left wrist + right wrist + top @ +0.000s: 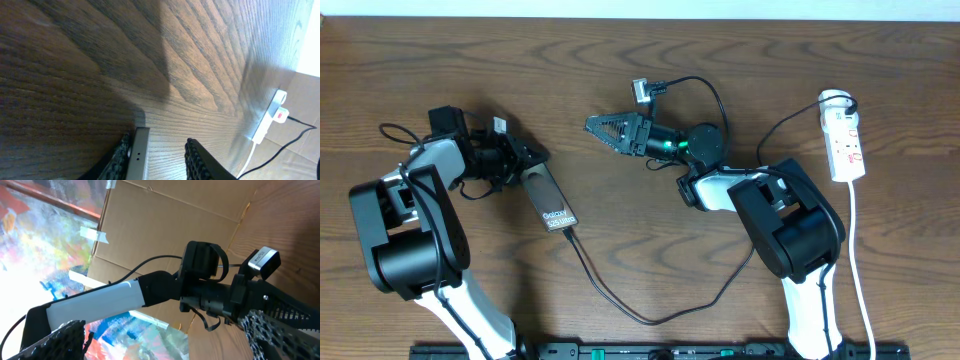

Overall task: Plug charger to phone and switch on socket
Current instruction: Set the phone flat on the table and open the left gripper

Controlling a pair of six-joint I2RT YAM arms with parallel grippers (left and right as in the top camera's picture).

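Socket lies at the far right of the bench, long axis running front to back. Your right hand is wide apart, empty, and points left, away from it, but that arm is nearer. Left hand is loosely apart around the top end of the phone. Charger looks seated in its lower end. Watch the lead by the socket's far end.

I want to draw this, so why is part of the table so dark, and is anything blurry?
Left wrist view: a big shadow darkens the table on the left, and the top right corner glares white. Right wrist view: the colourful background looks smeary and washed out, while the other arm is sharp. Overhead view: even light, small soft shadows, nothing blurred.
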